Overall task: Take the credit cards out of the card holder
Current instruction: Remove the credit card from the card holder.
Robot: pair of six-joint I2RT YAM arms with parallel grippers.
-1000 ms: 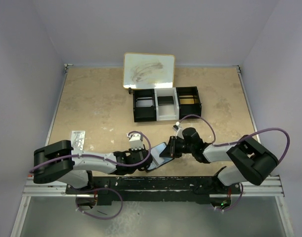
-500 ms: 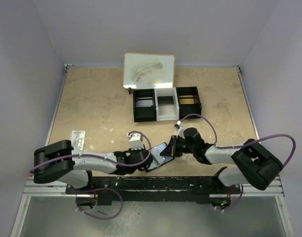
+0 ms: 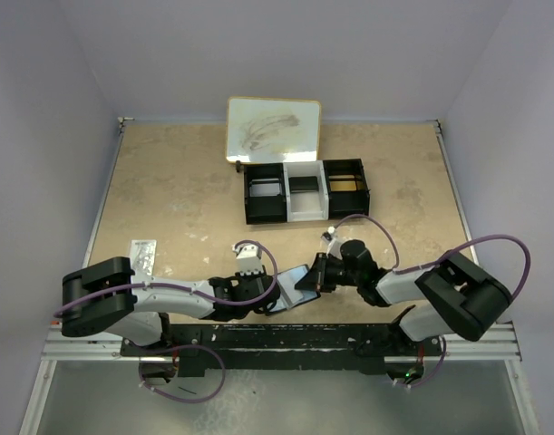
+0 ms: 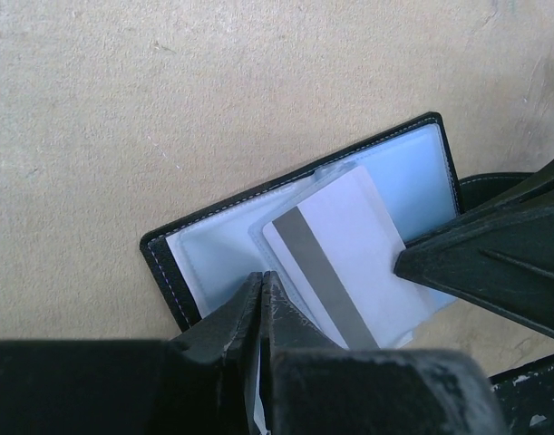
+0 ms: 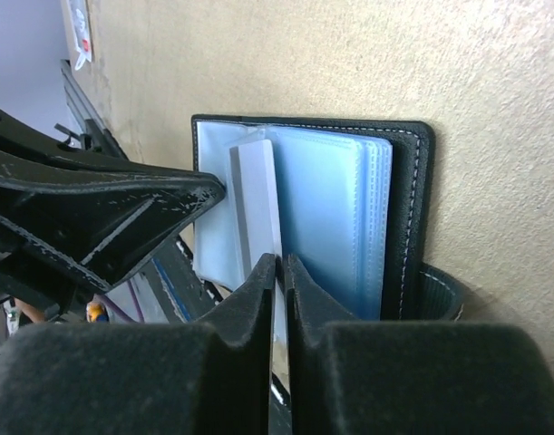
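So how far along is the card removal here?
Done: the card holder lies open. In hand: the left pincer is shut on it, and the right pincer is shut on the white card, apparently to draw it out. Left: that card is not out yet; whether more cards are inside cannot be told.

Your left arm (image 3: pixel 168 297): black joint housings, pale grey links, white block (image 3: pixel 250 264) at wrist, purple cable (image 3: pixel 181 397) at 7 o'clock. Your right arm (image 3: pixel 458 294): same colours, second purple cable (image 3: pixel 505 238) at 4 o'clock. Fingers (image 4: pixel 227 326) matte black, edges chipped pale.
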